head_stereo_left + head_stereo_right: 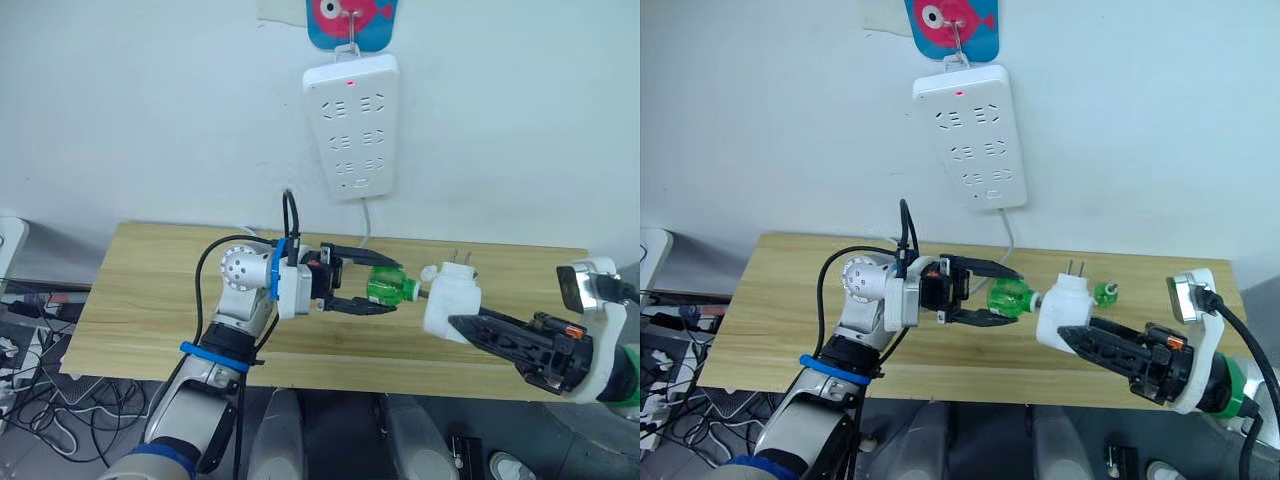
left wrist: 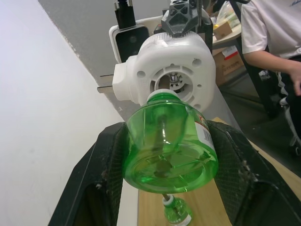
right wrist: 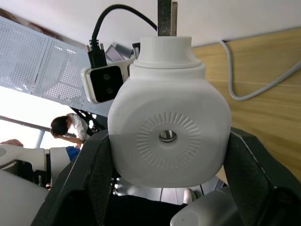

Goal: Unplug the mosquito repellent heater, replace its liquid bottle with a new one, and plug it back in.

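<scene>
Gripped in our left gripper (image 1: 362,290), the green liquid bottle (image 2: 167,141) meets the mosquito repellent heater (image 1: 451,300), pinched by our right gripper (image 1: 470,328), for screwing together.

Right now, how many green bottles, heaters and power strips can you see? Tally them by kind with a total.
Green bottles: 2, one in the left gripper at the heater's socket, one standing on the table.
Mosquito repellent heaters: 1, held in the right gripper.
Power strips: 1, hanging on the wall.
Total: 4.
</scene>
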You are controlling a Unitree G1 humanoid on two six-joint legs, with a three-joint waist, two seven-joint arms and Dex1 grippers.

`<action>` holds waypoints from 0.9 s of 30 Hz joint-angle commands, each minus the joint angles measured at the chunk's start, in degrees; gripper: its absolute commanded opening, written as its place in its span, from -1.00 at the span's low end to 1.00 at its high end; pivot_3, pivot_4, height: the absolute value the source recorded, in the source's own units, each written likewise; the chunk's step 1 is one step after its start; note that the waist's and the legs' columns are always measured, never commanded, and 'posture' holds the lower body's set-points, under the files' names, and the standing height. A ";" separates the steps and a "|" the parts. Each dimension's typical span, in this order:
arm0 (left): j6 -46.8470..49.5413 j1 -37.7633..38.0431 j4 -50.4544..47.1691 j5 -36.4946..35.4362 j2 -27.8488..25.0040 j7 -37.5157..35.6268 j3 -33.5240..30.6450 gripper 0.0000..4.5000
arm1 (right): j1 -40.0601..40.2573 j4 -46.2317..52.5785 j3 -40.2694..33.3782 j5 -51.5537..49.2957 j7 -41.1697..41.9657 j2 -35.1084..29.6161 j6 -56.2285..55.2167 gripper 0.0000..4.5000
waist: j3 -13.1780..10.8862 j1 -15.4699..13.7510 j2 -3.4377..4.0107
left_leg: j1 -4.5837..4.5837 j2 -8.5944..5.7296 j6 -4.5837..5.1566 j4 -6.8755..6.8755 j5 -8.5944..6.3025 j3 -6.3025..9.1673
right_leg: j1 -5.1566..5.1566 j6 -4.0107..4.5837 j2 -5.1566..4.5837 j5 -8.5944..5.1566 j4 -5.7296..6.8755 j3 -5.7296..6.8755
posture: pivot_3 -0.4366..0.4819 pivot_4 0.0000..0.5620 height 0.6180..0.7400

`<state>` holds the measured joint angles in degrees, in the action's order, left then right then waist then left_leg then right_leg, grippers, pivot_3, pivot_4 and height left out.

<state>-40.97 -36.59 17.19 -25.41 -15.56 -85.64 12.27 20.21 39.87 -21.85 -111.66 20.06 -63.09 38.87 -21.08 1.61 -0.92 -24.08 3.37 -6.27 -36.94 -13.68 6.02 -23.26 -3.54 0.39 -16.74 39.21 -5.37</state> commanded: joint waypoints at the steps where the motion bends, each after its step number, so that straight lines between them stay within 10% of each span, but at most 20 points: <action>1: 0.18 0.78 -3.98 -1.09 0.03 -1.00 1.54 0.00 | -1.07 1.22 -0.42 -1.34 -0.42 0.94 -0.13 0.32 | 0.00 -0.01 0.00 | -0.01 -0.01 0.00 -0.01 0.00 0.00 | 0.00 0.00 0.00 0.00 0.00 -0.01 | 0.01 0.24 1.00; 27: 1.76 -1.46 -0.61 3.89 0.36 3.29 1.48 0.00 | 0.91 6.01 2.45 -1.34 -0.79 -1.45 -2.90 0.32 | 0.01 -0.04 0.00 | 0.00 -0.02 0.00 -0.01 0.00 0.00 | 0.00 0.00 -0.02 0.00 0.02 -0.01 | 0.03 0.21 1.00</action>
<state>-39.25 -37.35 16.66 -21.77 -15.92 -83.84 13.55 21.08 41.37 -19.51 -111.58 17.34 -64.09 35.04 -21.07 1.57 -0.92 -24.08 3.35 -6.27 -36.95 -13.67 6.02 -23.26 -3.53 0.37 -16.74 39.24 -5.38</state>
